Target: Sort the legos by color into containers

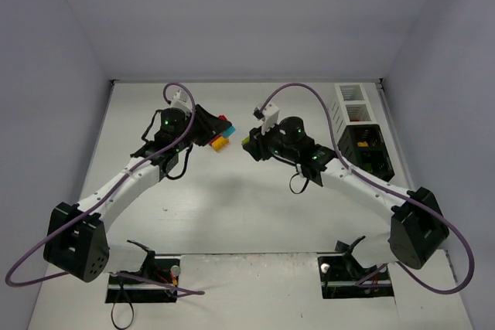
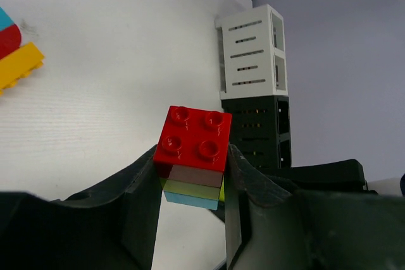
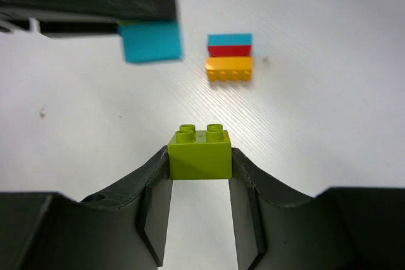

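Note:
My left gripper point(image 1: 216, 130) point(image 2: 193, 164) is shut on a small stack of legos point(image 2: 195, 138), a red brick on top, green and cyan beneath, held above the table; it also shows in the top view point(image 1: 227, 123). My right gripper point(image 1: 250, 145) point(image 3: 200, 164) is shut on a lime green brick point(image 3: 199, 150) point(image 1: 247, 142), close to the left gripper. A loose stack of cyan, red and orange-yellow legos point(image 3: 229, 59) point(image 1: 220, 143) point(image 2: 16, 61) lies on the table between and beyond them. The containers stand at the far right: white slatted bins point(image 1: 352, 102) point(image 2: 252, 55) and black bins point(image 1: 370, 151) point(image 2: 256, 128).
The bins sit against the right wall; yellow and green pieces show in a black bin point(image 1: 363, 144). Purple cables loop above both arms. The arm bases point(image 1: 73, 241) point(image 1: 418, 229) stand at the near edge.

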